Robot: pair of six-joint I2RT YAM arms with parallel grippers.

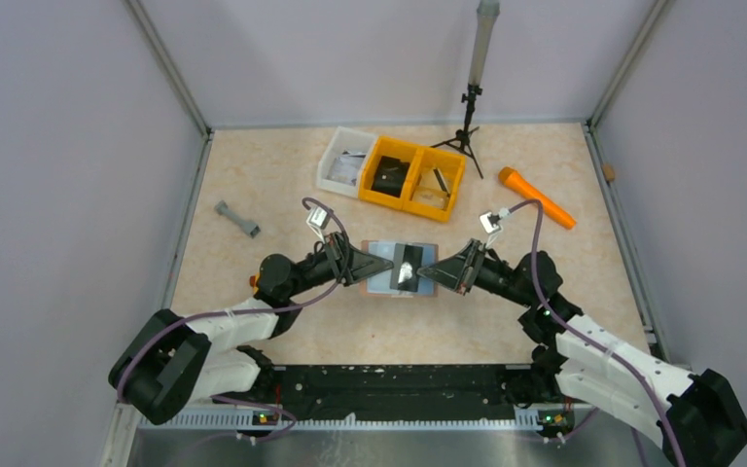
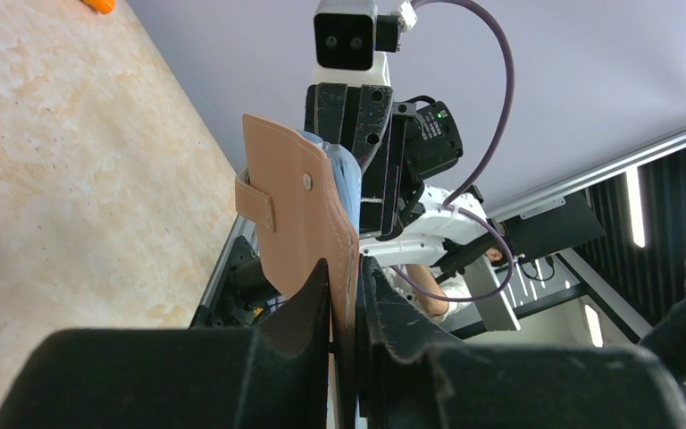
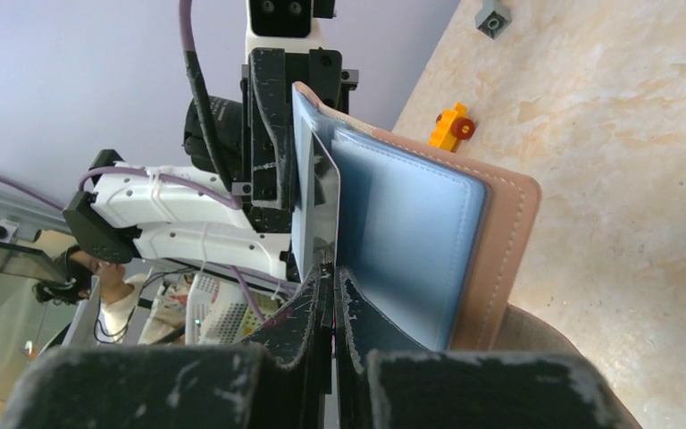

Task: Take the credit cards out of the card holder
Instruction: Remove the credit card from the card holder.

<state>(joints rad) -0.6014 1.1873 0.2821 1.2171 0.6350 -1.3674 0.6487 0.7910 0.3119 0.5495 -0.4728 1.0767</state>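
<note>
At bottom centre of the right wrist view, the right gripper (image 3: 332, 290) pinches a greyish credit card (image 3: 319, 206) protruding from the open card holder (image 3: 411, 241) — centre frame in the top view — with its brown edge clamped by the left gripper (image 2: 344, 295).

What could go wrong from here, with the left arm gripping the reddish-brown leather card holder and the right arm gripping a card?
1. The right jaws pinch only the edge of the thin greyish card, so it might slip free once pulled.
2. The left jaws hold just one flap of the reddish-brown leather card holder. The holder may drag along with the card or twist out of the grip instead of releasing it.
</note>
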